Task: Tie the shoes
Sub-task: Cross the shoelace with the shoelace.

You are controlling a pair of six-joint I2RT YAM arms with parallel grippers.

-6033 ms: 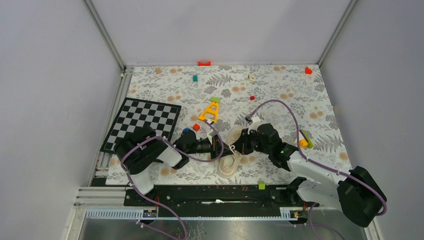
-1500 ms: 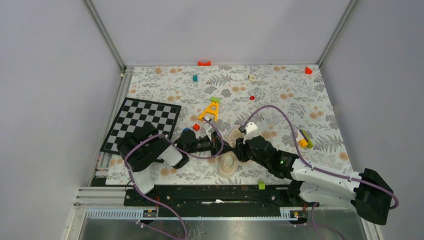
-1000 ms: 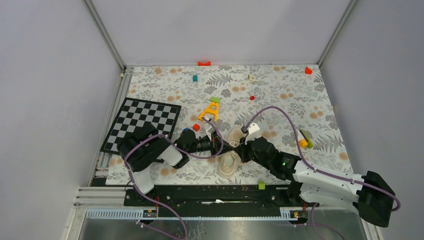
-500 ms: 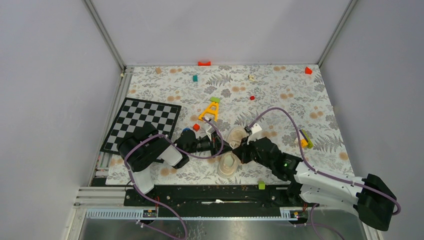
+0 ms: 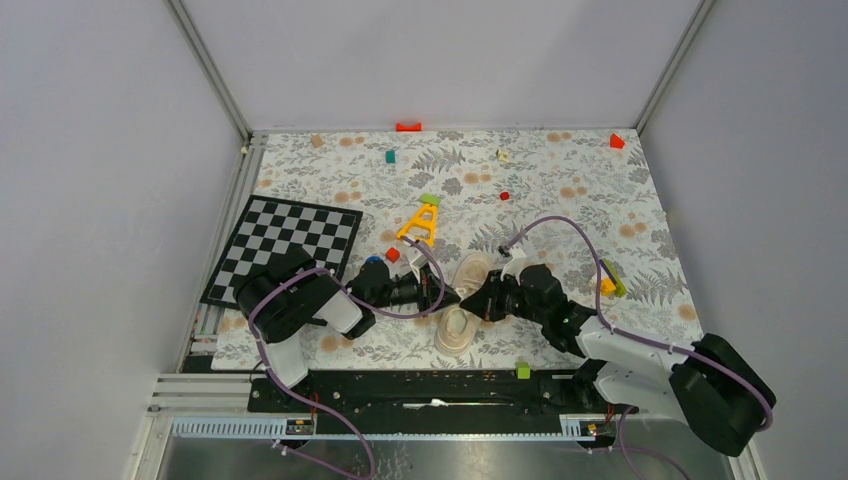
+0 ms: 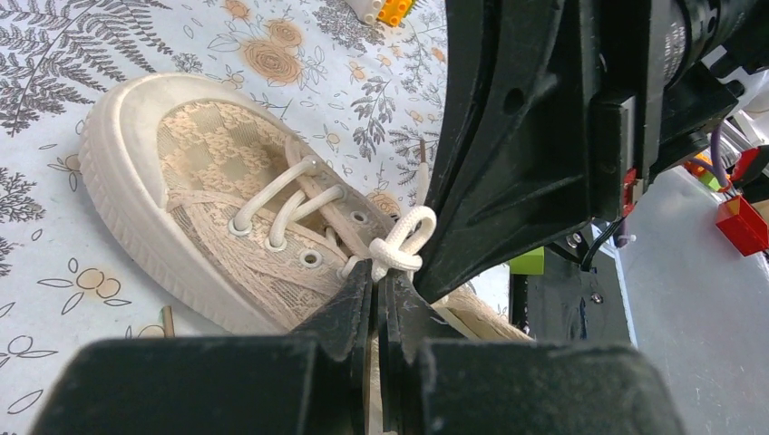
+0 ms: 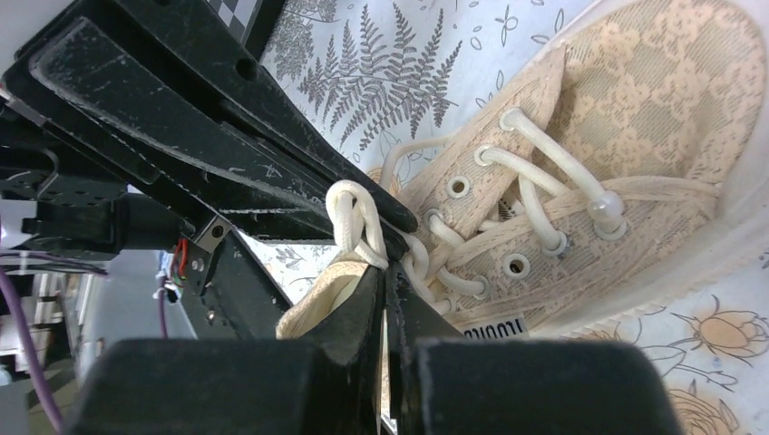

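Note:
The cream-beige shoe (image 5: 468,272) lies on the floral mat between both arms, toe pointing away. The left wrist view shows its lace-patterned toe (image 6: 218,163) and a small knot of cream lace (image 6: 399,250) right at my left gripper (image 6: 382,277), which is shut on a strand of the lace. From the other side, my right gripper (image 7: 386,272) is shut on the lace just under the same knot (image 7: 352,223). Seen from above, the left gripper (image 5: 446,297) and the right gripper (image 5: 472,300) meet tip to tip over the shoe's tongue.
A checkerboard (image 5: 285,240) lies at the left. A yellow A-shaped piece (image 5: 420,222), a red block (image 5: 393,254) and orange-green blocks (image 5: 610,280) lie near the shoe. Small blocks are scattered toward the back; a green block (image 5: 522,371) sits by the front rail.
The right arm's elbow and base link have swung left while its wrist eased slightly toward the front. The left arm and the shoe have stayed put. Both grippers remain shut.

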